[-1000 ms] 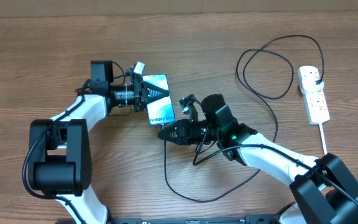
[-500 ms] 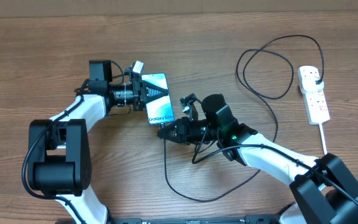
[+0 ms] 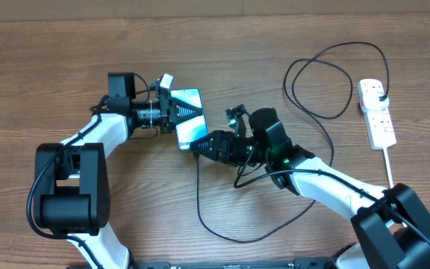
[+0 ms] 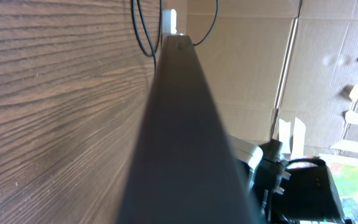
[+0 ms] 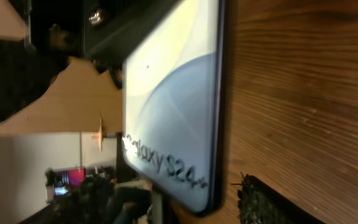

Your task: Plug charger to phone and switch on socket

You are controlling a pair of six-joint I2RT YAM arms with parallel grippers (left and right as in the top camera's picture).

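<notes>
The phone [image 3: 188, 113] is held up above the table with its light blue screen lit. My left gripper [image 3: 172, 112] is shut on its upper end. In the left wrist view its dark edge [image 4: 179, 124] fills the middle. My right gripper [image 3: 198, 144] is open at the phone's lower end. One black finger pad [image 5: 263, 202] stands apart from the phone [image 5: 173, 106], just right of its edge. The charger cable [image 3: 198, 200] runs from under that gripper in a loop to its plug [image 3: 380, 91] in the socket [image 3: 378, 113]. The connector tip is hidden.
The thick white cord [image 3: 389, 166] leaves the socket toward the table's front right. The black cable coils into a loop [image 3: 319, 82] at the back right. A cardboard wall [image 4: 253, 56] stands behind the table.
My right gripper has slid up and slightly right onto the phone's lower end, covering part of the screen text, and its jaws have opened. The left gripper and phone have stayed put.
</notes>
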